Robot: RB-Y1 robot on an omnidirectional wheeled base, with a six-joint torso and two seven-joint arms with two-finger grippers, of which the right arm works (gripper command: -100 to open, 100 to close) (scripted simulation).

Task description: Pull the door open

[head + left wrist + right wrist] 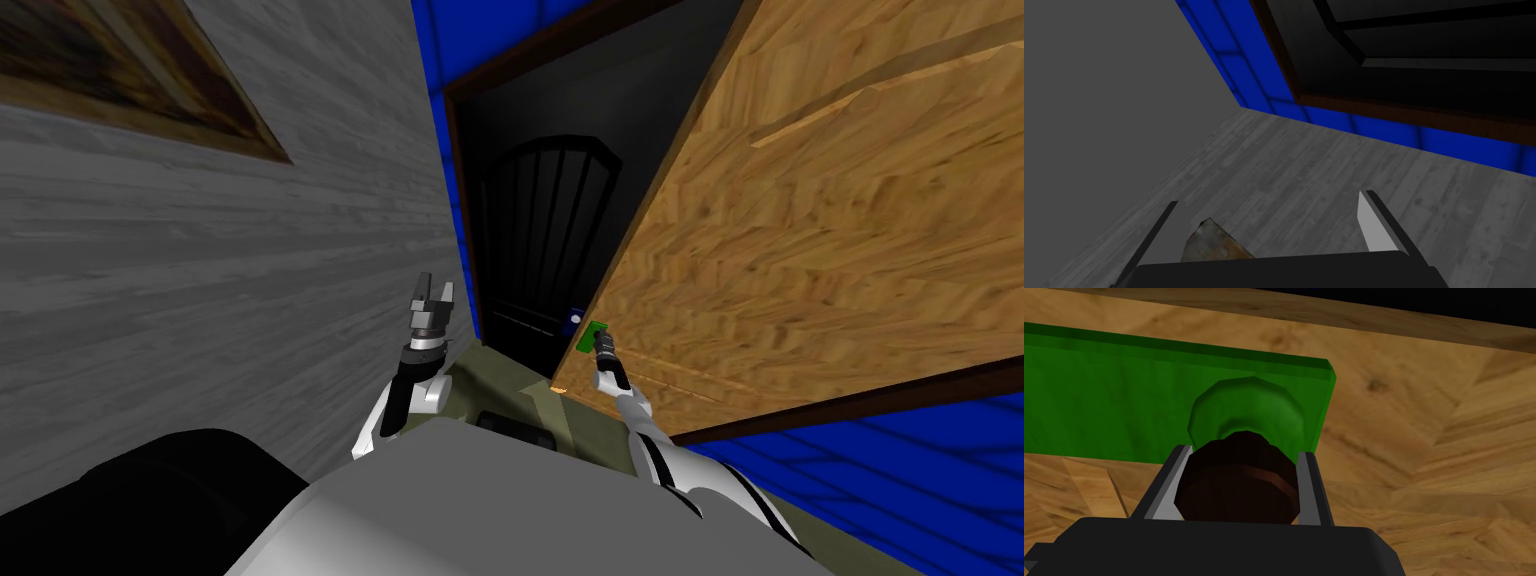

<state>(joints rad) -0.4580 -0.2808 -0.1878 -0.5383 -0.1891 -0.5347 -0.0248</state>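
A wood-grain door [820,230] stands partly swung out from its dark brown frame [452,180]. On its free edge sits a green plate [593,335] [1114,413] carrying a dark brown knob [1239,480]. My right gripper [601,345] [1239,483] is shut on that knob, its fingers [1166,480] pressing both sides. My left gripper [432,295] [1274,225] hangs open with nothing in it, to the left of the doorway near the grey wall [200,300].
Through the doorway [540,230] there is a black area with a dim arched shape. Blue wall panels [900,470] border the frame. A framed picture [120,70] hangs on the grey wall. The olive floor [500,385] lies between my arms.
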